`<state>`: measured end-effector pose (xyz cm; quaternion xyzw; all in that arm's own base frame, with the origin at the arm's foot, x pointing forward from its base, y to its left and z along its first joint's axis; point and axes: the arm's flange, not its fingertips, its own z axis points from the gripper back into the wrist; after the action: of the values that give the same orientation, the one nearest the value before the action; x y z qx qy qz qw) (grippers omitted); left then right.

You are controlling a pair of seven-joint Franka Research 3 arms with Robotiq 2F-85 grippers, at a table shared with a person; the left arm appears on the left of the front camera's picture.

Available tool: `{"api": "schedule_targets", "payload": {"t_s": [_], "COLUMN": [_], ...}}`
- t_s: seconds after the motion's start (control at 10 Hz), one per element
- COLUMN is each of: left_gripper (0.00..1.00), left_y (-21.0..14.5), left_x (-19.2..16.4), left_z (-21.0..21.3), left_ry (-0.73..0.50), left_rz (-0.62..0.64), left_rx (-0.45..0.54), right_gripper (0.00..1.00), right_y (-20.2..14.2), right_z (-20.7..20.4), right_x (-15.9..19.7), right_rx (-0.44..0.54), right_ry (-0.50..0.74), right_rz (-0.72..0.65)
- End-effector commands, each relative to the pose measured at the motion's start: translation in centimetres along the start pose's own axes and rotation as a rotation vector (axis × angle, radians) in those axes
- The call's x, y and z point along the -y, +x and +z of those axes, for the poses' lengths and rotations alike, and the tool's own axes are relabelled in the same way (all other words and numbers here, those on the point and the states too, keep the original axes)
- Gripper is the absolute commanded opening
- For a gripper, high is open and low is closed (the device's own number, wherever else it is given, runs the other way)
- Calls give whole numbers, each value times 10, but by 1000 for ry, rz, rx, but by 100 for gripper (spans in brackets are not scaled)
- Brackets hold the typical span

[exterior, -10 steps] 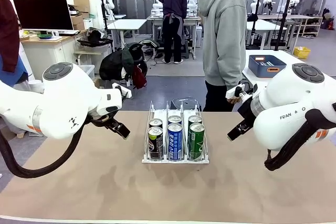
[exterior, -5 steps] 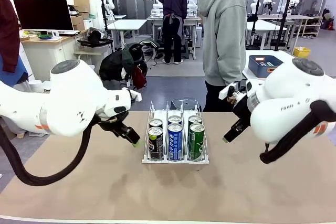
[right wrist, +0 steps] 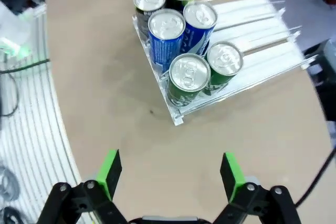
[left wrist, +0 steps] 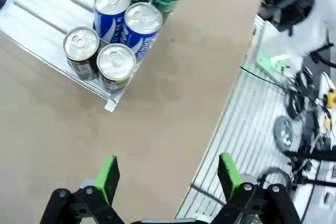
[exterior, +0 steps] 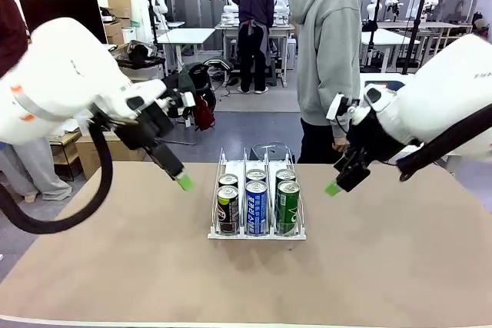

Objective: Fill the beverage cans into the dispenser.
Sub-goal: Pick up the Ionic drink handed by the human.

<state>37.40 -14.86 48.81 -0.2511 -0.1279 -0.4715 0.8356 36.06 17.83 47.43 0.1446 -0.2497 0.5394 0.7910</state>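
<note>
Both arms have lifted, left gripper (left wrist: 168, 174) and right gripper (right wrist: 169, 174) spread and empty; six beverage cans (exterior: 256, 201) stand in the dispenser (exterior: 296, 234) mid-frame, so filling looks finished.

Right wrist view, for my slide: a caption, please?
Open right gripper looks down on six cans standing in the three-lane dispenser.
</note>
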Motion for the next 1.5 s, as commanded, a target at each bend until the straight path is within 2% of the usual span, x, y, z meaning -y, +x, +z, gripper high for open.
{"api": "schedule_targets", "payload": {"t_s": [0.0, 0.1, 0.2, 0.4, 0.5, 0.6, 1.0, 1.1, 1.2, 1.4], "left_gripper": [100, 100, 100, 100, 100, 100, 100, 100, 100, 100], "left_y": [-5, -6, -6, -12, -3, -3, -3, 8, 16, 27], "left_x": [3, 6, 9, 21, 13, 13, 14, 24, 33, 44], "left_z": [36, 58, 69, 89, 83, 83, 83, 98, 121, 140], "left_ry": [-15, 23, 83, 158, 74, 74, 95, 140, 179, 266], "left_rz": [-58, -79, -85, -77, -71, -71, -67, -87, -141, -212], "left_rx": [14, 34, 66, 98, 64, 64, 56, 122, 177, 251], "right_gripper": [100, 100, 100, 100, 100, 100, 100, 100, 100, 100], "right_y": [4, 4, 0, -14, -17, -5, -5, 1, 10, 20], "right_z": [39, 59, 78, 106, 109, 106, 110, 132, 150, 182], "right_x": [14, 16, 30, 37, 40, 37, 36, 42, 39, 43], "right_rx": [-8, 8, 32, 91, 114, 55, 55, 127, 130, 184], "right_ry": [-6, -33, -43, -46, -77, -68, -83, -31, -93, -155], "right_rz": [27, 8, 3, -46, -45, -47, -47, -6, 12, 35]}}
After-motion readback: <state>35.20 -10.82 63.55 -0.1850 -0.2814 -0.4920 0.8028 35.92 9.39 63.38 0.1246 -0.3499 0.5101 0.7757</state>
